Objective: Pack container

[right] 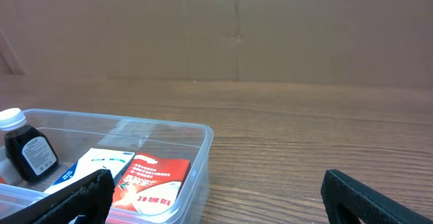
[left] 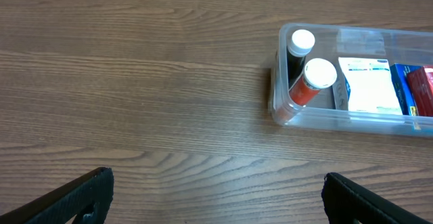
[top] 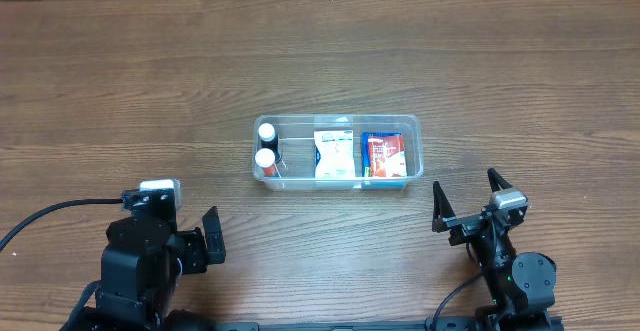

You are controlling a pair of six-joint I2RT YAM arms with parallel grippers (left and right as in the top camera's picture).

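The clear plastic container [top: 412,131] sits at mid table. It holds two white-capped bottles, a dark one [top: 267,132] and an orange one [top: 266,158], a white pack [top: 333,155] and a red-and-blue box [top: 384,156]. The container also shows in the left wrist view [left: 318,119] and the right wrist view [right: 200,155]. My left gripper [top: 190,243] is open and empty, near the front left, well short of the container. My right gripper [top: 468,201] is open and empty, just to the right of the container's front right corner.
The wooden table [top: 130,91] runs all around the container. A brown cardboard wall [right: 237,28] stands behind the table's far edge. A black cable [top: 50,214] trails off the left arm at the front left.
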